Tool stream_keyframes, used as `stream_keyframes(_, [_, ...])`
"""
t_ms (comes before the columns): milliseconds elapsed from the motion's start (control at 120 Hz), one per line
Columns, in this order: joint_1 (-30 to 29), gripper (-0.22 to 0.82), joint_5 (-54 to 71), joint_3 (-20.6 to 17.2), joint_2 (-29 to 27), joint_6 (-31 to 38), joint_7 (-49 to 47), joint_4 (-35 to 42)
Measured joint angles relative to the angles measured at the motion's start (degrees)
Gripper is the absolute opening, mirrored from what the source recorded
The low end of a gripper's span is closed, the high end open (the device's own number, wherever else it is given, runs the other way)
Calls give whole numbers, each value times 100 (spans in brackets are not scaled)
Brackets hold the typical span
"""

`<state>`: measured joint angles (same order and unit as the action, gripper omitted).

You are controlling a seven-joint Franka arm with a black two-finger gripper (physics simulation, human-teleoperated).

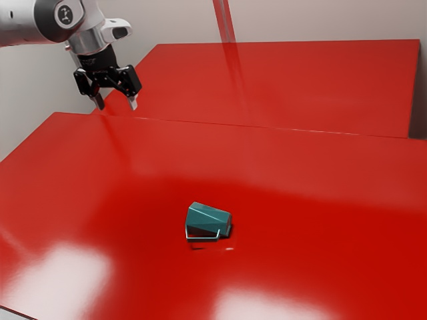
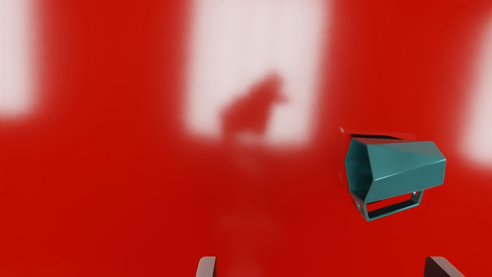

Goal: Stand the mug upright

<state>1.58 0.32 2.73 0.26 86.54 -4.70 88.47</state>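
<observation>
From where I stand, a pale wall rises at the exterior view's far left, and the white arm reaches in across its upper part. At the end of the arm hangs the black gripper, tipped downward and up in the air, well apart from the mug. Its 2 fingers are spread wide, with a broad gap between them. Lower down on that same side, a whitish patch of light shines off the glossy red table.

Farther right, and farther from me than that patch, the teal mug lies on its side on the table. Its wider end points to the exterior view's left and its narrower end to the right. The wrist view looks partly into its open mouth, and the body is faceted, with flat faces meeting at crisp edges. The angular handle runs along 1 side of it, on the side toward the exterior camera.

Behind, a red strip stands against the back wall, above a second red surface that stretches away to the exterior view's right. A thin bright line runs between that surface and the table.
</observation>
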Motion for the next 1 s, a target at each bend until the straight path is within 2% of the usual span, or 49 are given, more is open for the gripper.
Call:
stream_keyframes(275, [23,59,-44,4,18,27,-14,52])
stream_keyframes(542, [81,59,-529,104,-352,948,164,1300])
stream_keyframes(733, [-17,58,-1366,376,-376,1696,502,1998])
stream_keyframes(1000, [-46,58,-2489,413,-590,2571,1055,3084])
